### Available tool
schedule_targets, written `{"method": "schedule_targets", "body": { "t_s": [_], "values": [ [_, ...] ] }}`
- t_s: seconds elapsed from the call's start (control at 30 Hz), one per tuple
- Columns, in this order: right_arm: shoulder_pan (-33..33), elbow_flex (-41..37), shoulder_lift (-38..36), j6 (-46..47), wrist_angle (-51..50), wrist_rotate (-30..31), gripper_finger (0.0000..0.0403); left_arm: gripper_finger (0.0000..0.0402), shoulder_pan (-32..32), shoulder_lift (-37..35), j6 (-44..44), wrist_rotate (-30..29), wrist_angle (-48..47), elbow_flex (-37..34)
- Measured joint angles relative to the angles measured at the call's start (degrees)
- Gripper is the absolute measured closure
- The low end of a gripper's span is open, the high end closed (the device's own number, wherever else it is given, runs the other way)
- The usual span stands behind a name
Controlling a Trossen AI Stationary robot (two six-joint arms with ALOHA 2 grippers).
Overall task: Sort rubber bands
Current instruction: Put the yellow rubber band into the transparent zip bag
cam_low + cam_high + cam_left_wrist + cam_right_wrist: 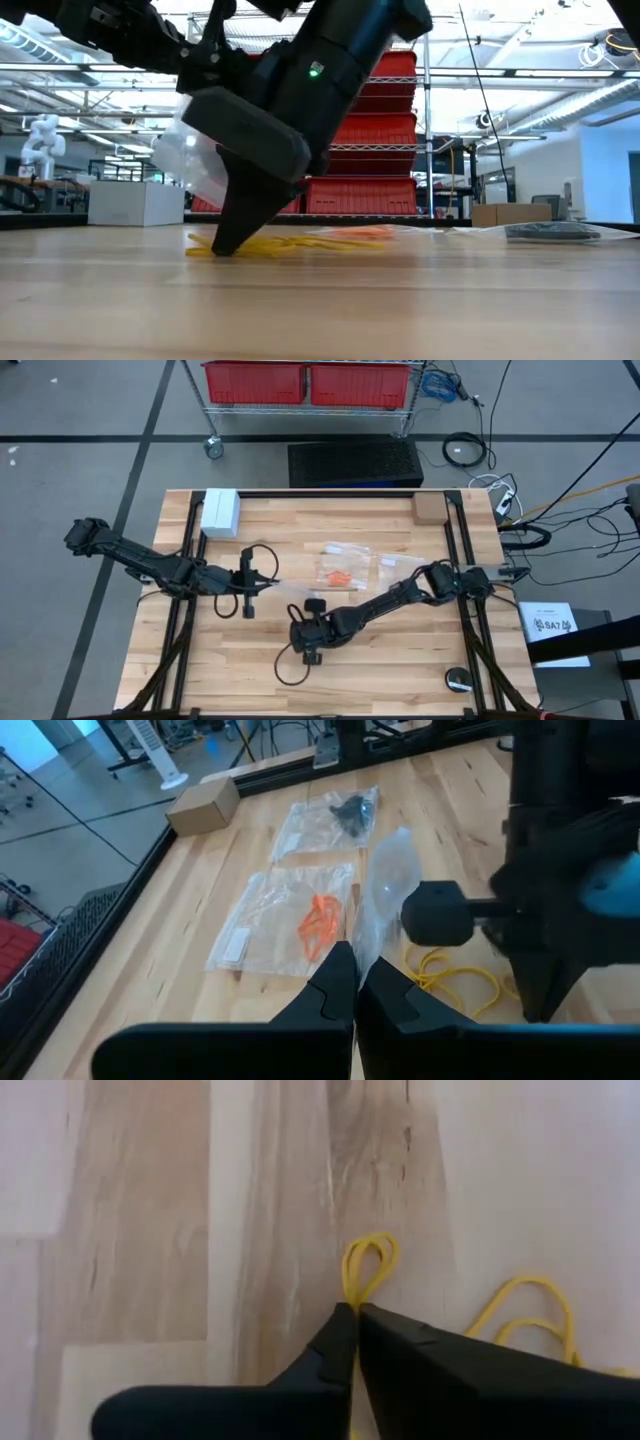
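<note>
Yellow rubber bands (pixel 452 976) lie loose on the wooden table between the two grippers, and they also show in the low view as yellow rubber bands (pixel 285 243). Orange bands (pixel 320 925) lie inside a flat clear bag; black bands (pixel 352 812) lie in a second flat bag farther off. My left gripper (pixel 355 982) is shut on a third clear bag (pixel 392 872). My right gripper (pixel 355 1318) points down at the table among the yellow bands, shut on one yellow band (pixel 368 1265). My left gripper pinches the clear bag at its edge (pixel 362 945) between its two fingers, coming level from the table's left. The bag stands lifted off the table beyond the fingertips, crumpled and slack. My right gripper pinches one yellow band by the end of its loop (pixel 352 1295) between its fingertips, slanting down from above. The fingertips (pixel 224 246) stand at the tabletop, and the rest of the loop lies flat on the wood.
A white box (pixel 220 512) sits at the far left corner and a cardboard box (pixel 428 508) at the far right. A round black object (pixel 458 680) lies near the right front corner. Black cable loops (pixel 283 665) trail from the arms. Bare wood lies toward the near edge.
</note>
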Motion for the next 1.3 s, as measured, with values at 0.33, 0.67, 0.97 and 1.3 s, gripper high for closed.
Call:
{"method": "schedule_targets", "body": {
  "t_s": [0.33,0.67,0.97,1.3],
  "values": [
    [4.67,-0.22,-8.98,-8.58,-0.54,13.50,0.0402,0.0401,0.02,0.00,-0.46,0.00,-0.13,0.00],
    [5.04,-0.06,-18.59,-14.44,0.07,31.64,0.0403,0.0402,0.00,0.02,-1.51,2.38,-0.26,0.00],
    [1.22,-0.24,-15.88,-14.73,0.24,31.15,0.0403,0.0402,0.02,0.02,-1.48,2.68,-0.13,0.00],
    [4.13,-0.21,-16.45,-20.49,5.37,35.30,0.0403,0.0402,0.02,0.02,-1.57,2.67,-0.69,0.00]
  ]
}}
